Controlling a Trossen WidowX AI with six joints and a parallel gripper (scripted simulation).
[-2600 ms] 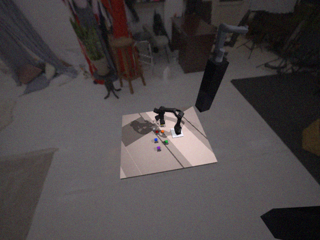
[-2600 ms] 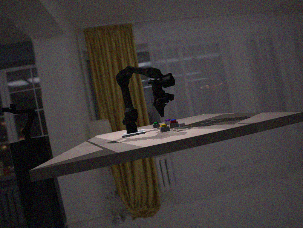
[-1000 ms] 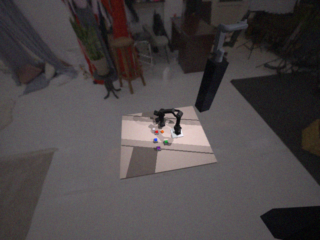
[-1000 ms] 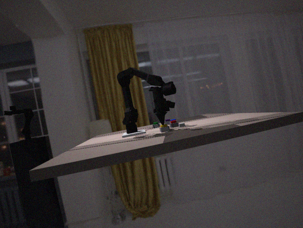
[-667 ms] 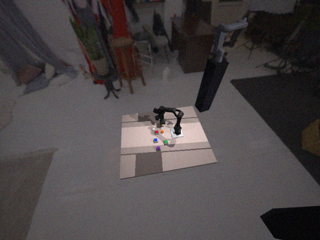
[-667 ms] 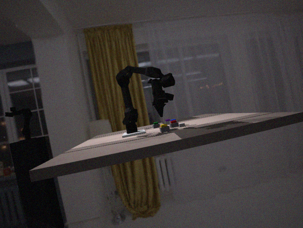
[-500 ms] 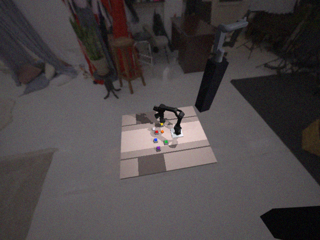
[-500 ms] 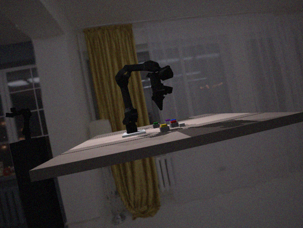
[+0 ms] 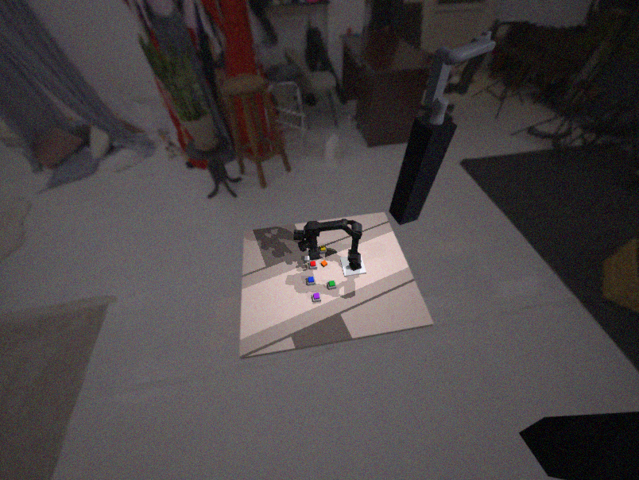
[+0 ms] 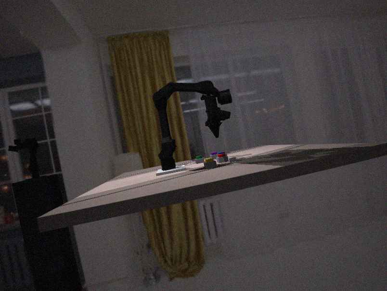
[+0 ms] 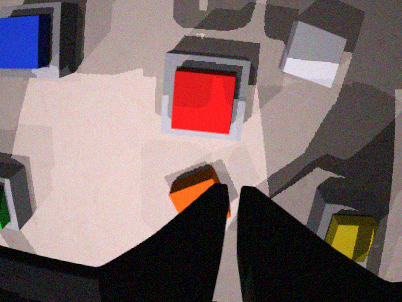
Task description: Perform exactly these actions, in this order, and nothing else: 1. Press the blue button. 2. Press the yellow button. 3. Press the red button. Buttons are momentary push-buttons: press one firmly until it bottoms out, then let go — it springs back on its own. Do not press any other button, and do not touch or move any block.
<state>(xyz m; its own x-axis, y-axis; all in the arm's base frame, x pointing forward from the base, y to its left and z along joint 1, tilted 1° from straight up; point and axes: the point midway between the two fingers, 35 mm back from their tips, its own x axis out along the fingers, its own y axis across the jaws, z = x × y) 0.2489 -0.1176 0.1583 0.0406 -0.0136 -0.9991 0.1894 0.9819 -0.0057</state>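
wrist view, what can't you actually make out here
- Orange block: its near part is hidden behind the shut gripper.
- Green button: cut off by the left edge.
- Blue button: also cut by the left edge.
- Yellow button: in shadow, with its lower corner behind the right finger.
- Purple button: outside this view.

orange block (image 11: pixel 189 191) | grey block (image 11: pixel 313 53) | green button (image 9: pixel 331 283) | purple button (image 9: pixel 315 296)
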